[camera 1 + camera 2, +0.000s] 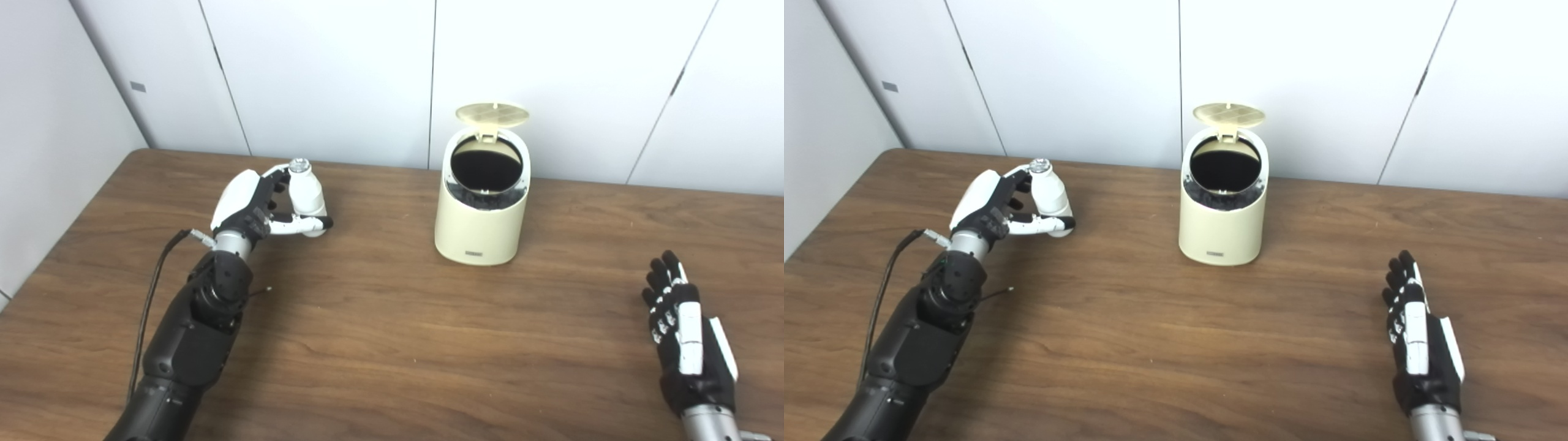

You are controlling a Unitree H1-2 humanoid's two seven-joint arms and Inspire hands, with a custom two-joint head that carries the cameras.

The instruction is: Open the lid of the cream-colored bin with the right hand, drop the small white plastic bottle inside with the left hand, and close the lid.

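Right hand (686, 334) rests spread on the near desk (392, 343); left hand (260, 205) is open around the bottle (305, 190). Lid (492, 114) up: next, close the left fingers on the bottle.

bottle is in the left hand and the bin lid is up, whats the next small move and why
Probably close the left hand's fingers around the bottle first. The lid stands open, the bottle is well left of the bin, and the right hand rests clear.
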